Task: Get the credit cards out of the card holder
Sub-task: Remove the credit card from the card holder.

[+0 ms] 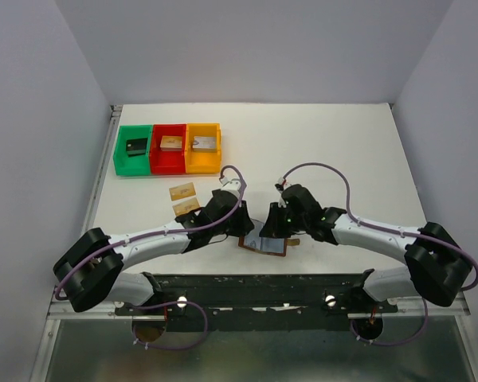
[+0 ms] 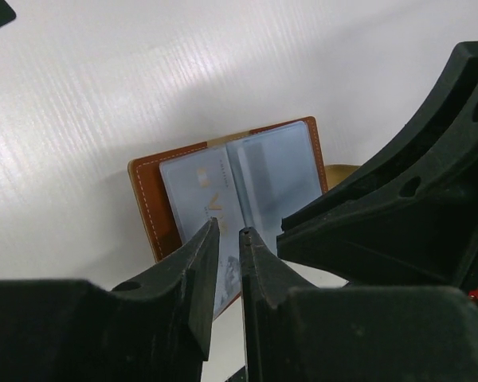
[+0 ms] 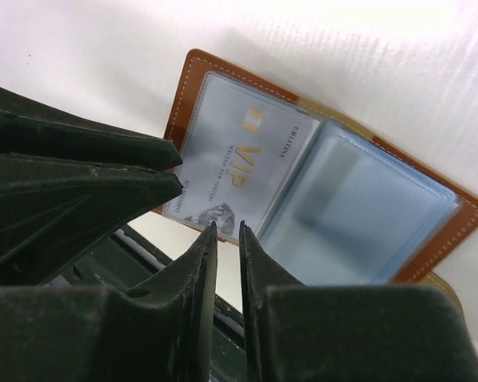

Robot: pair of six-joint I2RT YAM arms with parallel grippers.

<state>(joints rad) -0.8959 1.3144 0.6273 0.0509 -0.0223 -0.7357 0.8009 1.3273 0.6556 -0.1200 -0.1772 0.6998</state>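
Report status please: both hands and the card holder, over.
Left hand, right hand nearly closed over open card holder, grip unclear. VIP card inside. Two tan cards lie outside. Hands crowd each other.

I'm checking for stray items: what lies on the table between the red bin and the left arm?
Two tan-gold credit cards lie flat on the white table between the red bin and the left arm, shown in the top view.

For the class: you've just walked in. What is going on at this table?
Two robot arms reach over the card holder, which lies open near the front of the table. The left gripper and right gripper are over the holder, fingers almost together; whether either has pinched anything is unclear. A pale VIP card remains in a pocket. Two tan cards lie loose nearby.
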